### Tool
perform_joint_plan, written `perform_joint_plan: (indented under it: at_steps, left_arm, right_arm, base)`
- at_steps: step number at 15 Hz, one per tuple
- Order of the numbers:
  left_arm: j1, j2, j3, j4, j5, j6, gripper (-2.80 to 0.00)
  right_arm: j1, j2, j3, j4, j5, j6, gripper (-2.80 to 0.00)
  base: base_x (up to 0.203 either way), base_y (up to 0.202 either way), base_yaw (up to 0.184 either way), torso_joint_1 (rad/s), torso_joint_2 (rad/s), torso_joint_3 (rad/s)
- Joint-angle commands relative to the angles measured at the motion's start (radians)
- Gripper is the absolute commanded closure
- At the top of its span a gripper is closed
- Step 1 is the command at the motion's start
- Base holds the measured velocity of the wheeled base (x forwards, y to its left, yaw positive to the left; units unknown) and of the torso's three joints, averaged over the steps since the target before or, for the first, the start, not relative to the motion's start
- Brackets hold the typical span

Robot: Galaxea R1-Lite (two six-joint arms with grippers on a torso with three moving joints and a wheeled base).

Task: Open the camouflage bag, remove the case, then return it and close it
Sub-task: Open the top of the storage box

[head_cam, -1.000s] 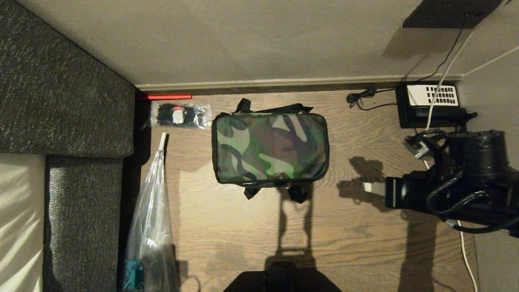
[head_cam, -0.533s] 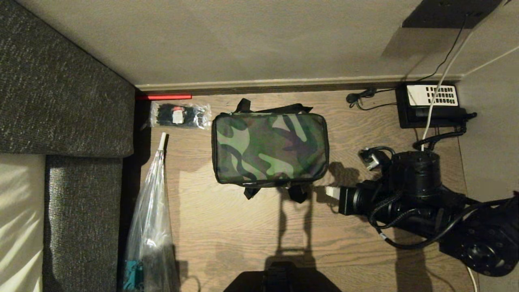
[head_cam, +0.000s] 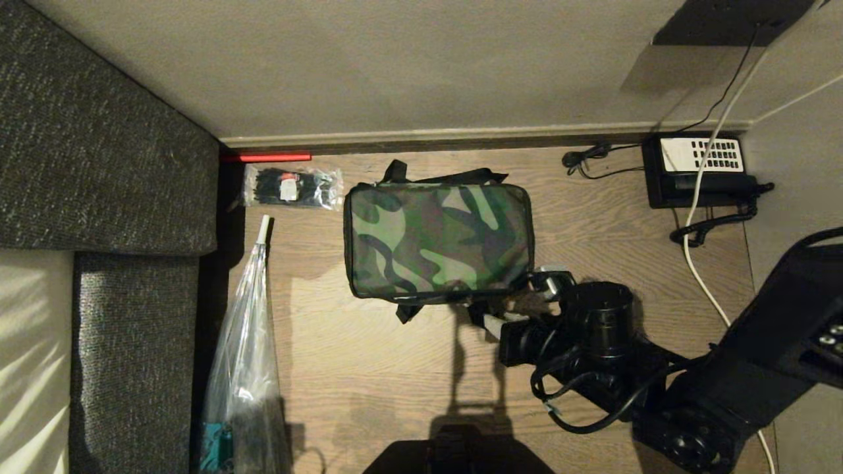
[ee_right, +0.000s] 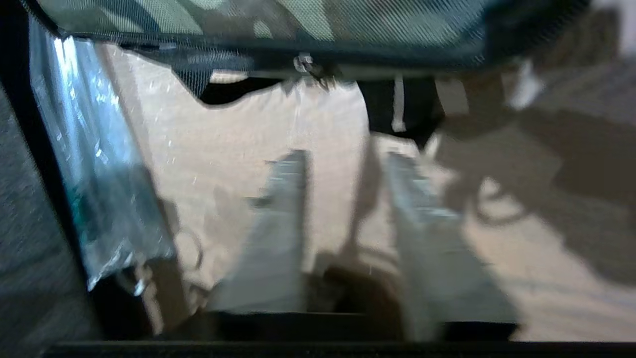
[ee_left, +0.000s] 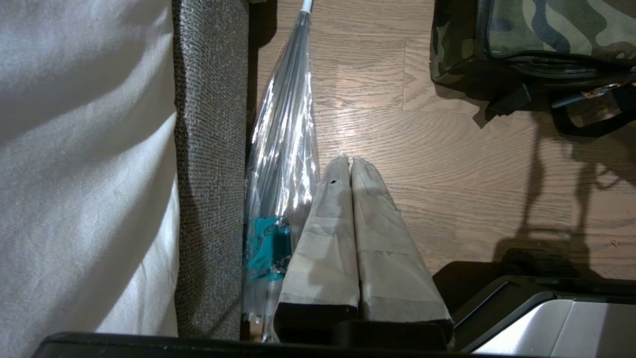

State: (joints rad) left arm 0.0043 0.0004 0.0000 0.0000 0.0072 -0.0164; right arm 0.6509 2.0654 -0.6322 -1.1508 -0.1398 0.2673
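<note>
Swinging in from the right, the right gripper (head_cam: 489,324) is now reaching the closed camouflage bag (head_cam: 438,240) near its zipper (ee_right: 304,63), jaws parting, holding nothing.

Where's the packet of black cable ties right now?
In the head view, the packet of cable ties lies on the wooden floor just left of the camouflage bag, near the wall.

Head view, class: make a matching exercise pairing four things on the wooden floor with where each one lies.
Things:
1. zipped green-brown camouflage fabric bag
2. clear packet of black cable ties
3. black telephone with white keypad
4. clear folded plastic umbrella

Places:
A. alongside the grey sofa
B. far right, by the wall
C. middle of the floor
D. just left of the bag, by the wall

Pairs: 1-C, 2-D, 3-B, 4-A
</note>
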Motion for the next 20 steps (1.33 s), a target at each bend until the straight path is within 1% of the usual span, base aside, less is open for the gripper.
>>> perform_joint_plan:
  at_steps: [1, 7, 9, 11, 12, 13, 16, 18, 20]
  left_arm:
    - [0.000, -0.002, 0.003, 0.000, 0.000, 0.000, 0.00]
    - [0.000, -0.002, 0.003, 0.000, 0.000, 0.000, 0.00]
    - [0.000, -0.002, 0.003, 0.000, 0.000, 0.000, 0.00]
    - [0.000, -0.002, 0.003, 0.000, 0.000, 0.000, 0.00]
    - [0.000, -0.002, 0.003, 0.000, 0.000, 0.000, 0.00]
    - [0.000, -0.002, 0.003, 0.000, 0.000, 0.000, 0.00]
    - [0.000, -0.002, 0.003, 0.000, 0.000, 0.000, 0.00]
    - [0.000, -0.002, 0.003, 0.000, 0.000, 0.000, 0.00]
    - [0.002, -0.002, 0.003, 0.000, 0.000, 0.000, 0.00]
  right_arm:
    - [0.015, 0.074, -0.018, -0.047, -0.010, -0.045, -2.80]
    - [0.015, 0.117, -0.044, -0.083, 0.001, -0.013, -2.80]
    - [0.015, 0.135, -0.051, -0.089, 0.011, 0.028, -2.80]
    - [0.017, 0.156, -0.051, -0.103, 0.048, 0.073, -2.80]
    - [0.019, 0.166, -0.053, -0.153, 0.053, 0.081, -2.80]
    - [0.023, 0.173, -0.055, -0.193, 0.055, 0.082, -2.80]
    - [0.039, 0.203, -0.080, -0.219, 0.046, 0.082, -2.80]
    - [0.038, 0.245, -0.086, -0.279, 0.045, 0.079, -2.80]
    - [0.038, 0.265, -0.094, -0.288, 0.045, 0.073, -2.80]
  base:
    - [0.000, 0.000, 0.000, 0.000, 0.00, 0.000]
    - [0.000, 0.000, 0.000, 0.000, 0.00, 0.000]
    - [0.000, 0.000, 0.000, 0.000, 0.00, 0.000]
    - [0.000, 0.000, 0.000, 0.000, 0.00, 0.000]
    - [0.000, 0.000, 0.000, 0.000, 0.00, 0.000]
    - [0.000, 0.000, 0.000, 0.000, 0.00, 0.000]
    - [0.000, 0.000, 0.000, 0.000, 0.00, 0.000]
    - [0.000, 0.000, 0.000, 0.000, 0.00, 0.000]
    - [0.000, 0.000, 0.000, 0.000, 0.00, 0.000]
